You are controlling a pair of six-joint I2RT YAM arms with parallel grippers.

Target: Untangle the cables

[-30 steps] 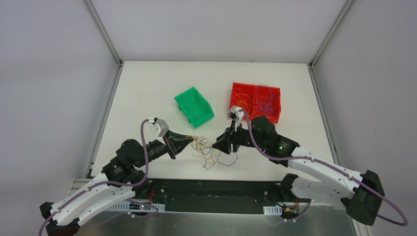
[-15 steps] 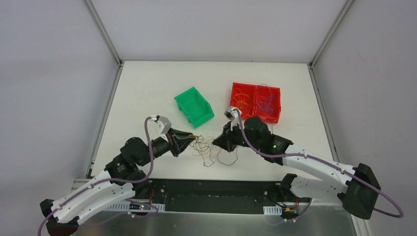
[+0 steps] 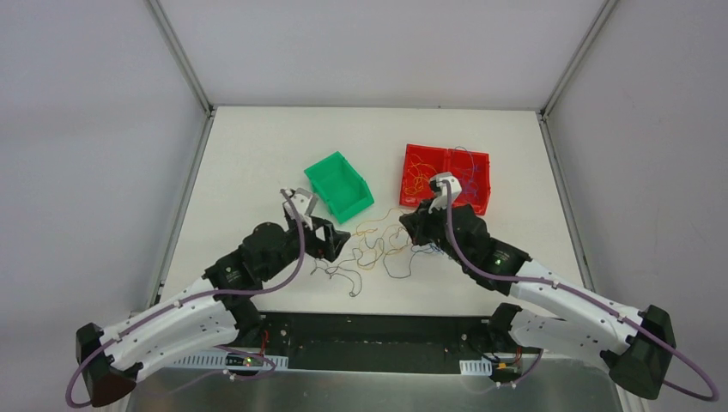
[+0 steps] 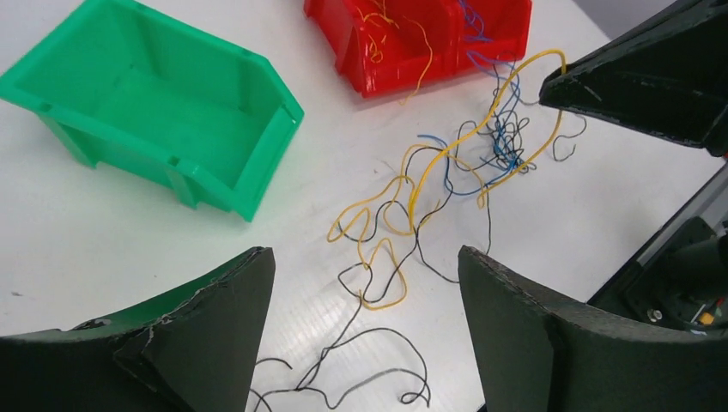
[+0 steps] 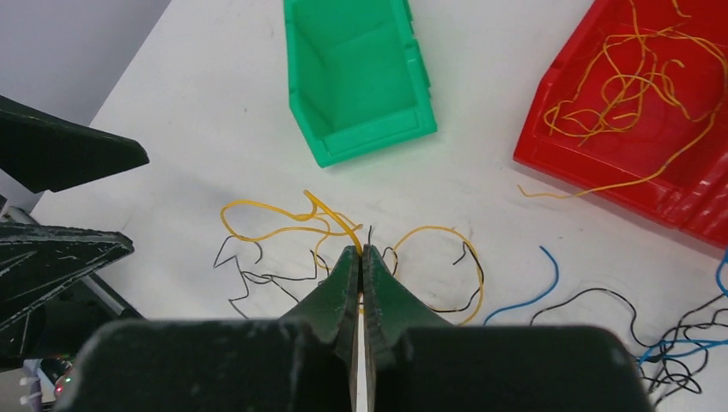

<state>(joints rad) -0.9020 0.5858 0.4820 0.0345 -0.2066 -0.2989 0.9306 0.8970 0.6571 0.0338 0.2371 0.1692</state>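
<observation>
The cables (image 3: 375,251) lie as a loose spread of thin yellow, black and blue strands on the white table between the two arms. My right gripper (image 5: 361,251) is shut on a yellow cable (image 5: 288,215) that loops away to its left; in the top view this gripper (image 3: 410,227) sits at the spread's right end. In the left wrist view the same yellow cable (image 4: 464,142) arches up to the right gripper's tip (image 4: 554,81). My left gripper (image 4: 365,300) is open above black strands (image 4: 378,343), holding nothing; from above, the left gripper (image 3: 333,242) is at the spread's left end.
A green bin (image 3: 319,178) stands just beyond the left gripper. Two joined red bins (image 3: 410,154) sit behind the right gripper, with yellow strands (image 5: 635,77) in one and blue strands in the other. The table's near edge lies close below the cables.
The left gripper opened, let go of the tangle and moved away from me. The right gripper shut on a yellow cable and pulled it towards the red bins, stretching the tangle out.
</observation>
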